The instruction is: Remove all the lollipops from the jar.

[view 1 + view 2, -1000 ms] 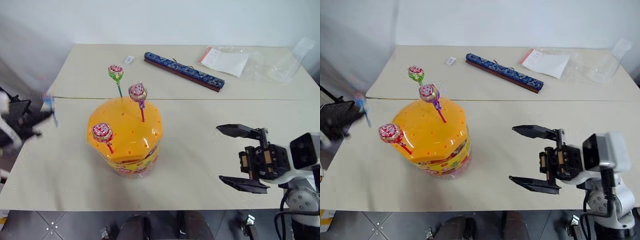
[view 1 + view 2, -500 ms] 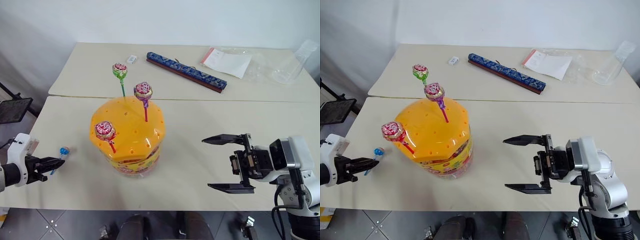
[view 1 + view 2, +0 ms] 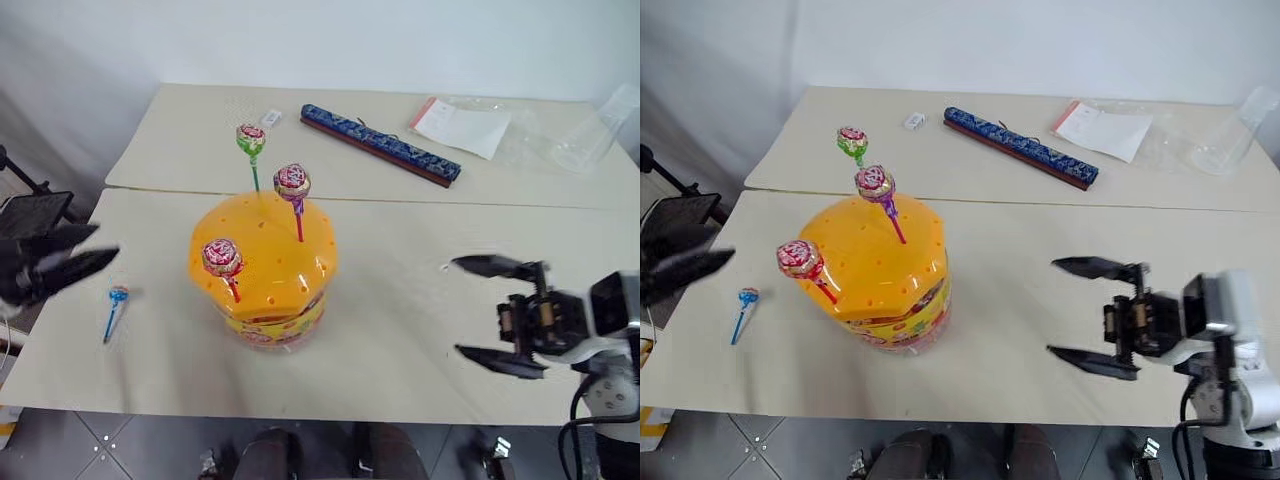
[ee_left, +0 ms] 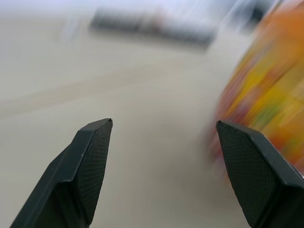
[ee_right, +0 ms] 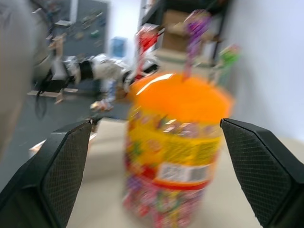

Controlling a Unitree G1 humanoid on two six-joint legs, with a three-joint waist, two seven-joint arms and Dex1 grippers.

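Though near, lollipop (image 3: 117,297) clear of left fingers (image 3: 88,262).

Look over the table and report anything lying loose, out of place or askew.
One blue-stick lollipop lies flat on the beige table, left of the orange-domed jar, apart from it. Three others, red, purple and green, stand in the lid. Crumpled clear plastic sits far right.

Head stereo downward; wrists toward jar (image 5: 176,142)
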